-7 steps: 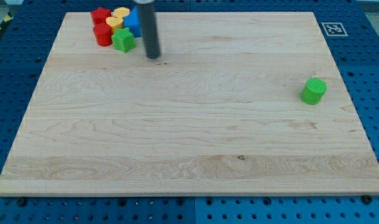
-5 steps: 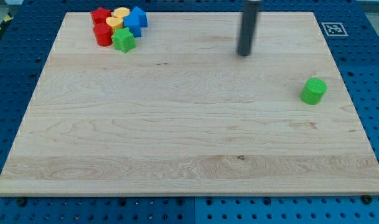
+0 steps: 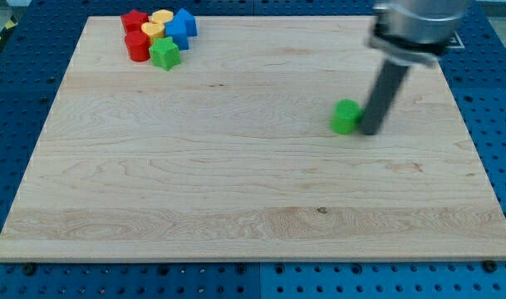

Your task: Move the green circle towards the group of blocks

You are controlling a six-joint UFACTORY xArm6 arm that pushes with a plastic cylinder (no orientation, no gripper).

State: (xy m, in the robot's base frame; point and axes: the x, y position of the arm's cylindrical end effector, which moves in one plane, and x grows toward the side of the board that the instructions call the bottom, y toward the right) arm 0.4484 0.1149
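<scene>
The green circle point(image 3: 345, 117) lies on the wooden board point(image 3: 236, 183), right of the middle. My tip point(image 3: 370, 130) stands right against the circle's right side. The rod rises up and to the right from there. The group of blocks sits at the view's top left: two red blocks point(image 3: 136, 35), two yellow blocks point(image 3: 158, 23), two blue blocks point(image 3: 182, 26) and a green star-shaped block point(image 3: 164, 54), all packed close together.
A black and white marker tag point(image 3: 446, 38), partly hidden by the arm, sits at the board's top right corner. The board lies on a blue perforated table point(image 3: 502, 124).
My tip swept from the top left group across to the right, came round the circle's right side, and pushed the green circle leftwards by some way.
</scene>
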